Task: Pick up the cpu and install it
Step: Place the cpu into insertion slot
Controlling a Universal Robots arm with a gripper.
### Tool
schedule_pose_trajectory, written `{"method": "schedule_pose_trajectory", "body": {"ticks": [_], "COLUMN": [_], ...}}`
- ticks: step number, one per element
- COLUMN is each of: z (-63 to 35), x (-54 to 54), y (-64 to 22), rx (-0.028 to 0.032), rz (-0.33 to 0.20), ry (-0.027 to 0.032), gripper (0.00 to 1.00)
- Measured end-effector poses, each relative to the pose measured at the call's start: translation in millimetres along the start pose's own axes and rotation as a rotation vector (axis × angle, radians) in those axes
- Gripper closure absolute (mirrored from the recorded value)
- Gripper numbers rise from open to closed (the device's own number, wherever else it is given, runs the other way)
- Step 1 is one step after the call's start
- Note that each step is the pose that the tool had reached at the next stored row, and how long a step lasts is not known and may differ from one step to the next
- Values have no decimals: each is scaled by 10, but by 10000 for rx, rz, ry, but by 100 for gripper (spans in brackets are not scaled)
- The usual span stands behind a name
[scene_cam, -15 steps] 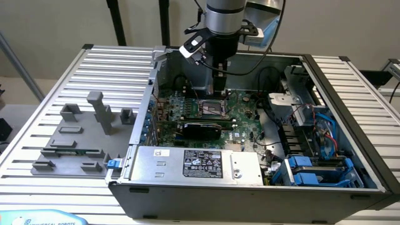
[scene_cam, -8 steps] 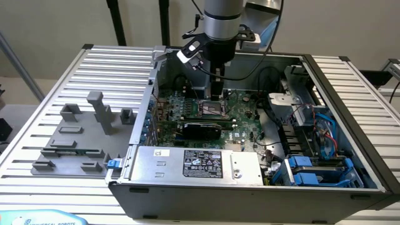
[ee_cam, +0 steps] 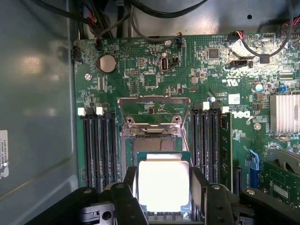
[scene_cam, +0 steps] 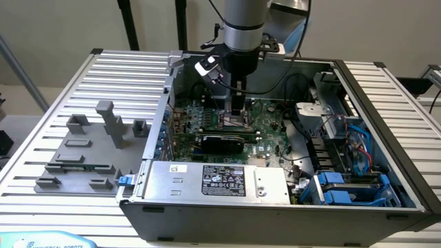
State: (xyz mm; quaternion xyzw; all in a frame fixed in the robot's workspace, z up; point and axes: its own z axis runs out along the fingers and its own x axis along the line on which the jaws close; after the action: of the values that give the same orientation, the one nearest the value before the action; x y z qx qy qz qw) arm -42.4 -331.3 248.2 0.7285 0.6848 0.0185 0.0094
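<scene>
The cpu (ee_cam: 163, 185), a flat square chip with a bright silver top and a thin green edge, sits between my gripper's (ee_cam: 164, 179) two dark fingers, which press on its opposite sides. It hangs just over the open socket (ee_cam: 154, 140), whose metal load plate (ee_cam: 153, 105) is flipped up. In the exterior view my gripper (scene_cam: 238, 111) reaches down inside the open computer case (scene_cam: 386, 103), right above the green motherboard (scene_cam: 265, 132).
Black memory slots (ee_cam: 99, 145) flank the socket on both sides. A finned heatsink (ee_cam: 285, 112) and cables lie close by on the board. The power supply (scene_cam: 220, 181) fills the case's near side. Grey fixture blocks (scene_cam: 82, 155) stand on the slatted table at the exterior view's left.
</scene>
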Motion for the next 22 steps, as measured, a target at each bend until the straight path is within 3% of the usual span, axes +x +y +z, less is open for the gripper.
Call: {"method": "schedule_pose_trajectory", "body": {"ticks": [7, 22], "z": [120, 261], "x": [-2, 46], "y": [-5, -12], "rx": [3, 7], "rz": [-116, -352], "ry": [5, 12], "gripper": [45, 45]}}
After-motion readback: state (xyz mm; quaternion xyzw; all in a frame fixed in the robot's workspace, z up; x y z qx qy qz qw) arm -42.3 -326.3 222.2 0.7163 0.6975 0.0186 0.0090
